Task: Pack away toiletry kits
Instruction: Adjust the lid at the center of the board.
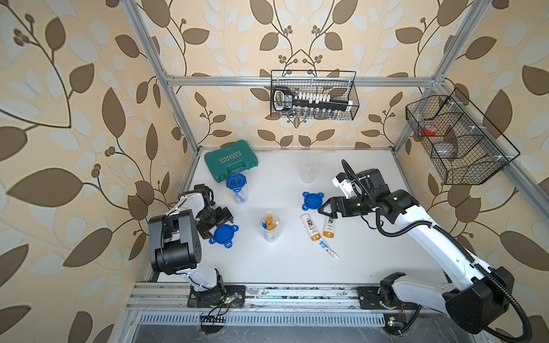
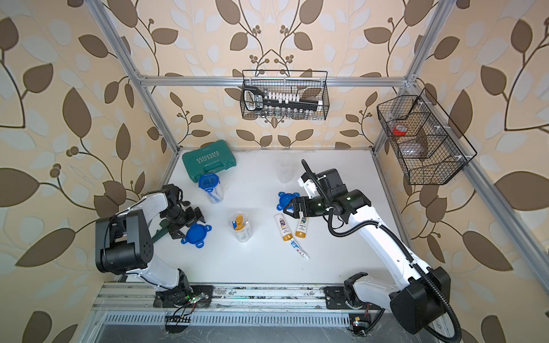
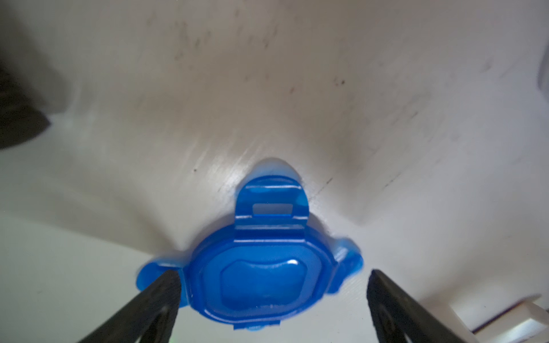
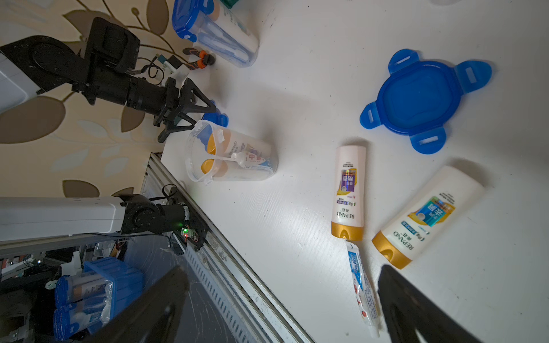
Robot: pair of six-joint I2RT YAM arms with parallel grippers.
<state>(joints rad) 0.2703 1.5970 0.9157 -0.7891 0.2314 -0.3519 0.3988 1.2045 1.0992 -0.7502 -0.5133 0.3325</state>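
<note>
The white tabletop (image 1: 371, 267) is bounded by aluminium frame posts (image 1: 178, 110) at its far corners and by an aluminium base rail (image 1: 297, 292) along its near edge, where both arms are mounted. Its widest bare stretch runs along the near side and out to the right edge, and the far-left corner is taken by the green plastic tool case (image 1: 231, 160). Just in front of that case stands a clear plastic jar shut with a blue lid (image 1: 237, 188). An uncapped clear jar holding gold-capped bottles (image 1: 270, 228) stands mid-table, and a faint see-through third jar (image 1: 307, 173) sits toward the far edge, well apart from both arms. The left gripper (image 1: 220, 229), jaws spread wide and holding nothing, hangs low near the left edge over a loose blue four-tab lid (image 3: 261, 282), which lies flat between the fingers with one fingertip over a side tab. The right gripper (image 1: 325, 212), also spread and holding nothing, hovers right of centre high above the table near the right white gold-capped bottle (image 1: 329, 230). The left white gold-capped bottle (image 1: 310, 227) lies just beside that one, both caps toward the near edge. A second blue four-tab lid (image 1: 312, 201) lies just beyond the fingertips. The little white toothpaste tube (image 1: 328, 250) slants away from the left bottle's cap toward the near right.
</note>
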